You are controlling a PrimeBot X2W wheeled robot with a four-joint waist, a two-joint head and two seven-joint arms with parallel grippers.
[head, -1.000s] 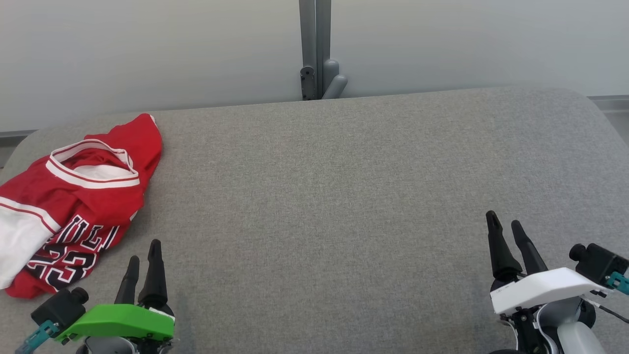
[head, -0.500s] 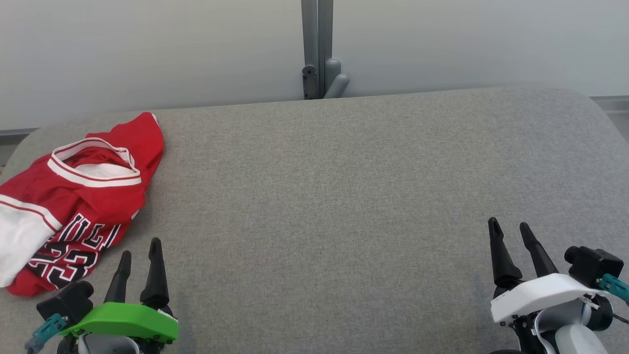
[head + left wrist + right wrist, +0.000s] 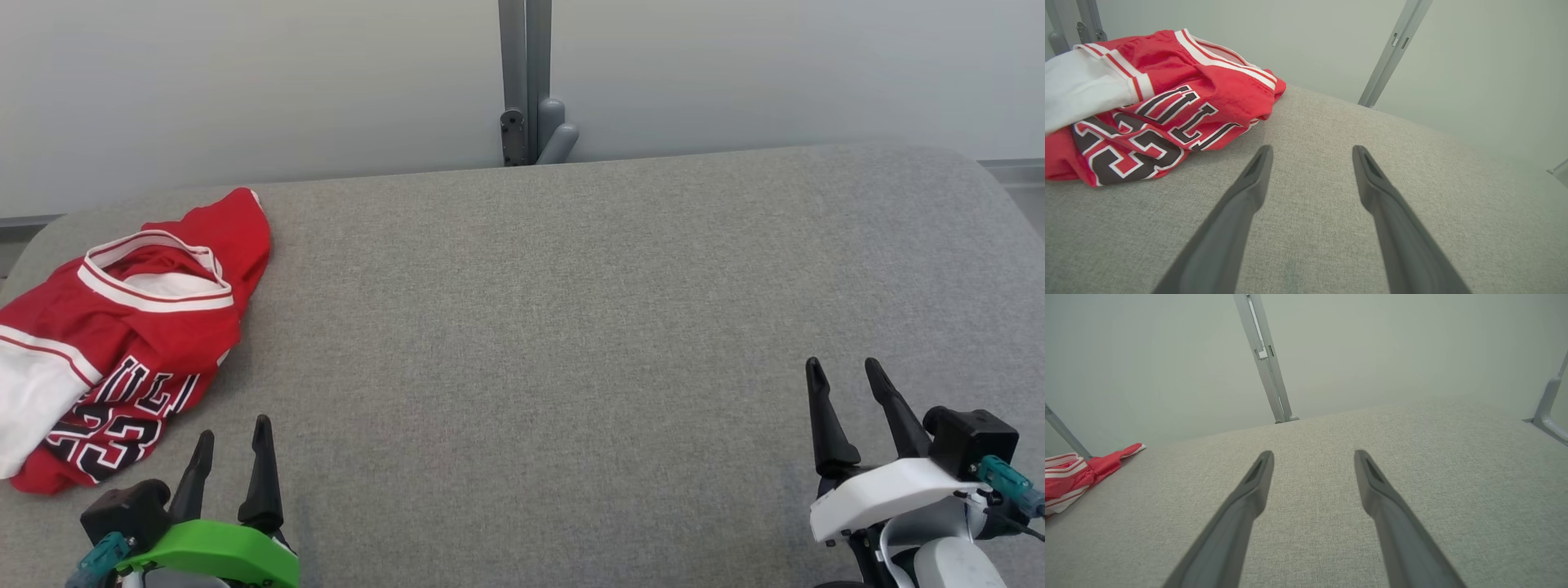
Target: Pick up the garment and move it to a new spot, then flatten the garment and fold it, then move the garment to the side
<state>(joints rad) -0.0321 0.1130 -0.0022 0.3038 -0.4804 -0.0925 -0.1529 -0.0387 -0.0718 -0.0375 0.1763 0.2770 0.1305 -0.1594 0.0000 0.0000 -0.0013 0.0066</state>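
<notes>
The garment (image 3: 122, 335) is a crumpled red jersey with white trim and black lettering, lying at the far left of the grey padded table (image 3: 571, 310). It lies bunched at the upper left of the left wrist view (image 3: 1151, 102), and a red edge of the garment (image 3: 1073, 477) shows at the left of the right wrist view. My left gripper (image 3: 232, 428) stands open just right of the garment's near end, apart from it and empty. At the lower right, far from the cloth, my right gripper (image 3: 842, 370) is open and holds nothing.
A grey metal post (image 3: 525, 82) rises behind the table's far edge against a pale wall. The table's rounded corners curve off at the far left and far right. Bare grey cloth surface spreads between the two grippers.
Both arms have turned almost in place, so the gap between each pair of fingers shows wider. The garment has not moved.
</notes>
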